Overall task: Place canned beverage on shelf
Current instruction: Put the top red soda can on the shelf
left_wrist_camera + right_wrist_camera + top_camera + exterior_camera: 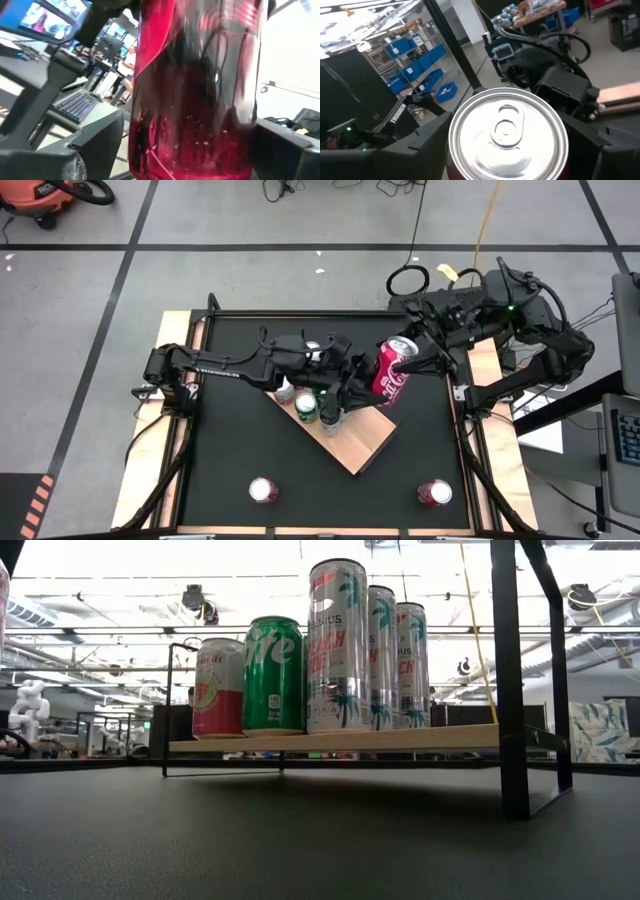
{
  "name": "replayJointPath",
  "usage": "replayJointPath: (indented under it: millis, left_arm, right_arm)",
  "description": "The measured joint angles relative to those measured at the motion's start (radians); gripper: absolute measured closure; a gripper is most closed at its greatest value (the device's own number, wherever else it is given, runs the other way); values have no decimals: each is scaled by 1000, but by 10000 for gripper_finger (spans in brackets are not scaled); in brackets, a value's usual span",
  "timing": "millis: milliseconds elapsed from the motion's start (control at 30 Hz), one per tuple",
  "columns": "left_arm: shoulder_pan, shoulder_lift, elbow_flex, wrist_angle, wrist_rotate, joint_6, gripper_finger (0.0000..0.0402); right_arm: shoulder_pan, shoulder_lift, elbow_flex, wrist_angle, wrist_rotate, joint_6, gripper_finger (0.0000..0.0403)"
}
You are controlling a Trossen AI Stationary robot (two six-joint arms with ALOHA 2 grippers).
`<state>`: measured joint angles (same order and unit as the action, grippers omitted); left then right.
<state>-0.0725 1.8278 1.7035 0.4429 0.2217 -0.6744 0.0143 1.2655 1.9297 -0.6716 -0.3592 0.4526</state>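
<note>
On the shelf (pixel 420 738) in the low view, the green can (pixel 273 675) carries large white letters reading "ite", and the tall silver can (pixel 337 645) beside it shows "SUS" above red letters "ACH". In the right wrist view, the far dark arm (pixel 395 117) is lettered "TROSSEN"

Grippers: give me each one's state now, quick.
Left gripper: at the red can, jaws either side; grip cannot be told.
Right gripper: closed on the red can's top end.
</note>
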Motion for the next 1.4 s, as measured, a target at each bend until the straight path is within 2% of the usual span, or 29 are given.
replayJointPath:
  millis: [467,633,900,1167,1400]
  left_arm:
    - [11,-18,0,-49,-54,6,25]
    - [11,-43,0,-114,-91,11,25]
    - [-1,-101,0,-198,-252,185,25]
    - [2,-128,-2,-297,-265,212,25]
    - [1,-126,-1,-314,-265,183,25]
  right_arm:
    - [1,-61,0,-159,66,56,133]
    - [1,-67,0,-157,97,61,133]
    - [1,-67,0,-157,211,80,134]
    - [1,-67,0,-157,360,116,134]
    - [1,-55,1,-157,360,124,132]
